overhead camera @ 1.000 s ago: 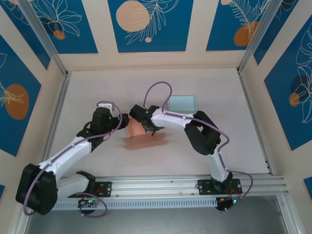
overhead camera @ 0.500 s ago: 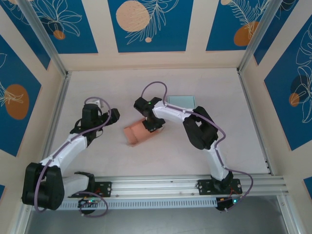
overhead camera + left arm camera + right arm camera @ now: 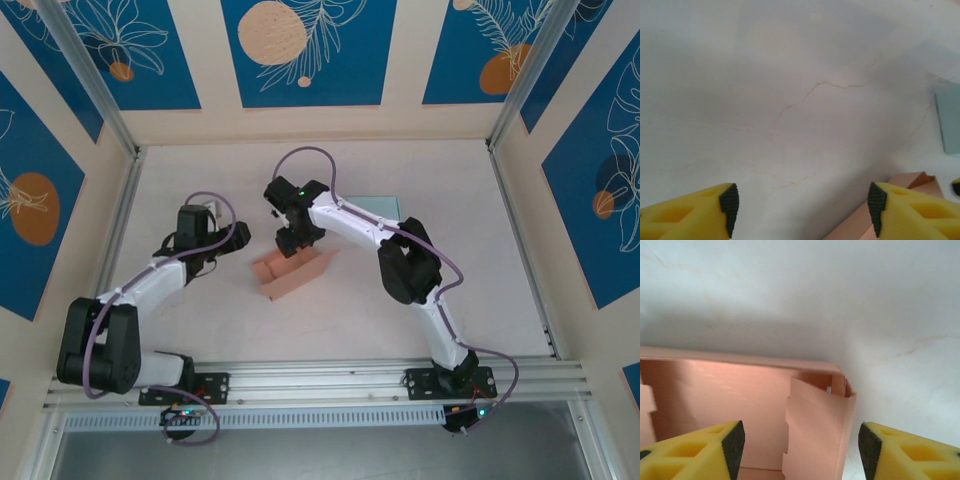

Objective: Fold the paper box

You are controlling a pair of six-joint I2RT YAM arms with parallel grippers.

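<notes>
While paper box (image 3: 290, 275) lies mid-worktop (image 3: 470, 260), right gripper (image 3: 797, 440) sits over its corner, jaws spread; left gripper (image 3: 802, 207) left of box, jaws spread, empty.

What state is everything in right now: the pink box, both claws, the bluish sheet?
Paper box: partly folded, walls up, top open.
Left claw: open, empty, off to the box's side.
Right claw: open, over the box's corner flap.
Bluish sheet: lying flat on the table.

No legible text, label, brand, number or sign anywhere. Paper box (image 3: 283, 277) faces plain pink, unprinted. Blue wall panels (image 3: 300, 55) bear leaf-and-circle artwork, no lettering.
</notes>
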